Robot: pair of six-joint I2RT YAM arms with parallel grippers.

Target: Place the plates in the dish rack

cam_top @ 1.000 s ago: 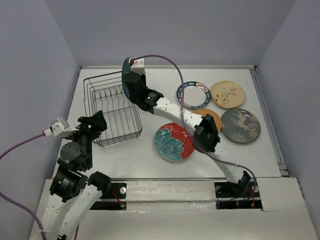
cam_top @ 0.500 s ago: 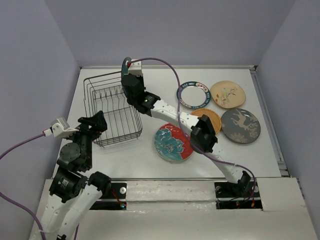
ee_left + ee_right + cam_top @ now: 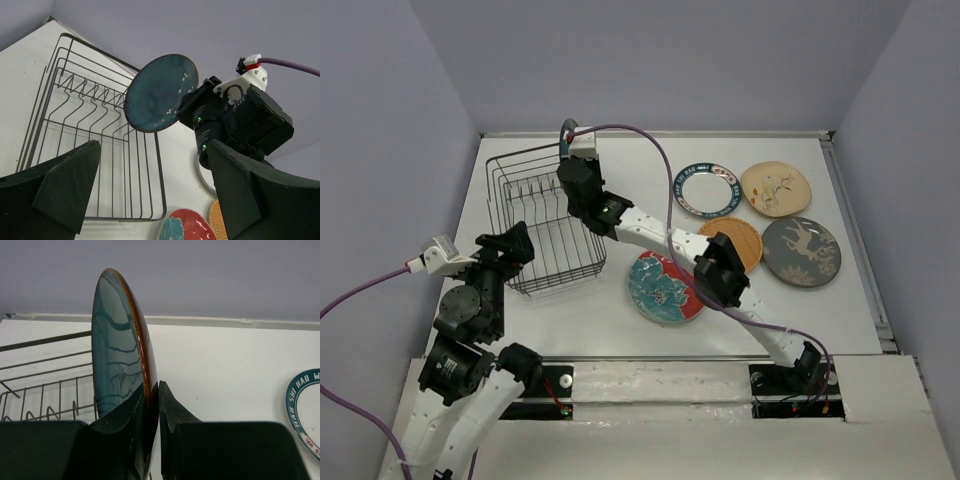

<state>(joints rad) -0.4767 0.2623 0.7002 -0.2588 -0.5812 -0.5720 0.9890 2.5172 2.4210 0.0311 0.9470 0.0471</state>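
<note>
My right gripper [image 3: 572, 165] is shut on the rim of the dark teal plate [image 3: 564, 133] and holds it upright, edge-on, above the far right part of the wire dish rack [image 3: 510, 183]. In the right wrist view the fingers [image 3: 172, 407] pinch the plate [image 3: 117, 350] with the rack [image 3: 45, 385] below left. The left wrist view shows the plate [image 3: 160, 92] tilted above the rack [image 3: 100, 125]. My left gripper [image 3: 510, 245] is open and empty at the rack's near left corner.
Right of the rack lie the red-and-teal floral plate [image 3: 665, 288], the orange plate [image 3: 745, 235] partly under my right arm, the white plate with the dark patterned rim [image 3: 707, 190], the cream floral plate [image 3: 775, 188] and the grey deer plate [image 3: 801, 251]. Walls enclose the table.
My right gripper has moved left with the teal plate, from beside the rack's far right corner to above it. The plate now shows edge-on. The left arm has not moved.
</note>
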